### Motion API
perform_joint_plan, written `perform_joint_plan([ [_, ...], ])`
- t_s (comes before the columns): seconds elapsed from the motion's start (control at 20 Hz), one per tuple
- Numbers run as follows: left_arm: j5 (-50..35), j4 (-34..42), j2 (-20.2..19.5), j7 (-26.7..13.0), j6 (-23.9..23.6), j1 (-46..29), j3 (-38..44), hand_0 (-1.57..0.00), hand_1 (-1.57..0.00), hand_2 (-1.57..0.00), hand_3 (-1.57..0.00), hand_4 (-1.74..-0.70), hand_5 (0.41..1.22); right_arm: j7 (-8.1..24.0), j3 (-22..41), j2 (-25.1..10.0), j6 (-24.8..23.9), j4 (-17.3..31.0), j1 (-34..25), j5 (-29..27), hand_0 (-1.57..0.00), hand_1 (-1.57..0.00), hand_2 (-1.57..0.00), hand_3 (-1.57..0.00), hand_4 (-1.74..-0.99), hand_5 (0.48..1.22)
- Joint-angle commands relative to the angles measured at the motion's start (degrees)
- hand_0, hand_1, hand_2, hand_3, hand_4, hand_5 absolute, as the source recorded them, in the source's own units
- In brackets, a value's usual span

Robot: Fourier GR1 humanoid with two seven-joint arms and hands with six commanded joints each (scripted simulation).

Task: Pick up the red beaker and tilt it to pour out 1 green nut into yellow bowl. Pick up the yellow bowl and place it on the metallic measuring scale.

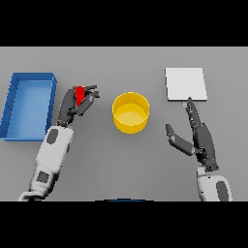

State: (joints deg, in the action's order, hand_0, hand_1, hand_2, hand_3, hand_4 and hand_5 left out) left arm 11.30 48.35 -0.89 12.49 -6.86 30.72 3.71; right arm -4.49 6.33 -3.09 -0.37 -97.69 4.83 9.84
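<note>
So the bowl [131, 112] sits about mid-frame on the table [121, 164]. Left of it is the beaker [80, 95], up inside the left hand [77, 104], and further left a tray [28, 105] hugs the frame's left edge. The scale [186, 84] is upper right, well apart from the bowl. Right hand [196, 135] is just below the scale, fingertips near its lower edge.

Single head view — looks steeply down at table [124, 164].
</note>
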Motion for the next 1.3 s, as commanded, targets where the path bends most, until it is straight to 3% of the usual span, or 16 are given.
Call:
perform_joint_plan([
  [0.0,-1.28,0.60,0.33,0.86,0.88,-0.24,0.51,-1.43,-1.44,-1.45,-1.40,-1.58,1.171,0.33,0.20,-0.04,0.12,-0.41,0.05,0.08,0.00,0.00,0.00,0.00,-1.251,0.641],
  [0.15,-5.55,3.30,0.52,1.62,4.19,-0.76,1.87,-1.50,-1.50,-1.51,-1.48,-1.66,1.150,-0.52,0.34,-0.18,-0.59,-0.55,0.78,1.15,0.00,0.00,0.00,0.00,-1.246,0.644],
  [0.25,-7.10,5.97,0.23,0.51,5.10,-0.48,1.97,-1.53,-1.53,-1.53,-1.52,-1.69,1.140,0.16,0.13,-0.36,-0.72,0.11,-0.34,1.33,0.00,0.00,0.00,0.00,-1.236,0.644],
  [0.35,-7.77,8.23,-0.53,-1.81,5.64,0.14,1.53,-1.54,-1.54,-1.55,-1.54,-1.71,1.132,-1.09,0.46,-0.51,-0.54,-0.30,0.41,1.62,0.00,0.00,0.00,0.00,-1.228,0.645],
  [0.75,-4.16,9.26,-4.26,-4.46,6.66,2.63,-2.86,-1.56,-1.56,-1.56,-1.55,-1.72,1.139,-2.52,0.97,-0.40,-1.72,0.62,-0.09,3.68,0.00,0.00,0.00,0.00,-1.219,0.661],
  [1.1,8.22,9.98,-11.09,-10.48,8.51,7.66,-14.20,-1.57,-1.57,-1.57,-1.57,-1.74,1.125,-0.29,0.27,-1.93,-1.08,-0.48,-0.80,3.44,0.00,0.00,0.00,0.00,-1.186,0.660],
  [1.25,13.36,10.80,-12.47,-13.54,10.27,10.76,-19.87,-1.57,-1.57,-1.57,-1.57,-1.74,1.134,0.78,1.08,-0.92,-1.25,-0.18,-0.90,3.98,0.00,0.00,0.00,0.00,-1.178,0.667],
])
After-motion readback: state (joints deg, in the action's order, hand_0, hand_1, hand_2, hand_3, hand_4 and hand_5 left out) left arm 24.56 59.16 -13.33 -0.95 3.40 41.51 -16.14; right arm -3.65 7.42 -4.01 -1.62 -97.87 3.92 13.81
